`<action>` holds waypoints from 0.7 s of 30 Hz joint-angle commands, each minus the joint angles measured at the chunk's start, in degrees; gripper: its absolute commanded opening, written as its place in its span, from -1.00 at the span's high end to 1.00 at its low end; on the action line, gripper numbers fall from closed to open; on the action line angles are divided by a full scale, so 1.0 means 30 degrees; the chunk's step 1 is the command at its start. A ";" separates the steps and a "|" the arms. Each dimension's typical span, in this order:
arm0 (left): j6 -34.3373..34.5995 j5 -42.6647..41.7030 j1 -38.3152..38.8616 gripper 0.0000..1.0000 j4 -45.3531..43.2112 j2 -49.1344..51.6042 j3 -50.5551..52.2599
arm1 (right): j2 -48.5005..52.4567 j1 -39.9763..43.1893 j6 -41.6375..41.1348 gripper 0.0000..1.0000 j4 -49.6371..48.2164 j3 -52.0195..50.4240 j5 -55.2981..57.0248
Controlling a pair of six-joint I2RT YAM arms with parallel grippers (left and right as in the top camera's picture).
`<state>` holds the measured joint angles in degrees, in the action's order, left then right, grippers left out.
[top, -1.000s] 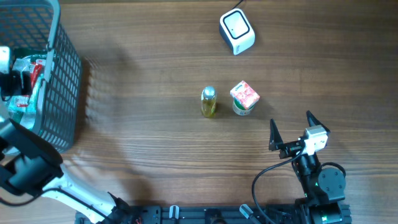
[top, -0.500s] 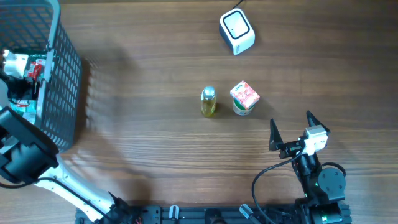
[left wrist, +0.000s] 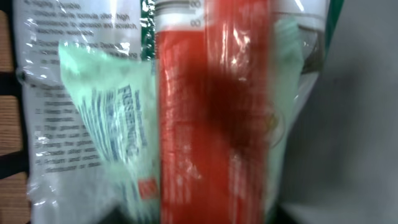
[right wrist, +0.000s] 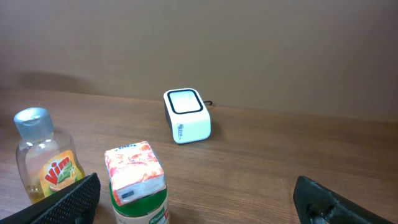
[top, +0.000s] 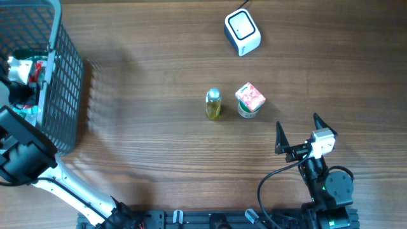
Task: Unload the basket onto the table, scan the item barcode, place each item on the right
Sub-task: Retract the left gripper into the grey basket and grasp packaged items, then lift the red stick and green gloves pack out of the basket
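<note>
— What is seen at the far left?
— The basket, with the left gripper inside it. A red item among packets is pressed close to its camera; the jaws are partly open, but whether they are closing cannot be told.
— And the right gripper?
— Spread wide, nothing held. The scanner is placed well apart from it; the cup and bottle are set side by side mid-table.

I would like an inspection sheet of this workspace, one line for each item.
Surface: wooden table.
Job's things: scanner; bottle and cup upright, apart; packets in basket.
Clutter: nothing seen.
Claws: left claw inside basket, over a red packet, jaws partly open, whether closing cannot be told; right claw open, empty.
Cables: black cable at right arm base.
Surroundings: plain wall.
</note>
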<state>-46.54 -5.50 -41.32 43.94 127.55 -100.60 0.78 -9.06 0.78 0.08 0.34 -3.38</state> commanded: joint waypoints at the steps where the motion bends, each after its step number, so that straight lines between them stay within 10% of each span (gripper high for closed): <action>1: -0.0321 0.0124 -0.0160 0.92 0.0240 0.0845 -0.0044 | -0.0168 0.0102 0.0197 -0.99 -0.0051 -0.0015 0.0168; 21: 0.5566 -0.1362 0.0109 0.92 -0.1625 -0.9836 -0.0117 | -0.0168 0.0102 0.0197 -1.00 -0.0051 -0.0015 0.0168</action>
<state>-36.05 -7.77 -41.21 41.89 111.33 -100.05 0.78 -9.06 0.78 0.05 0.34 -3.38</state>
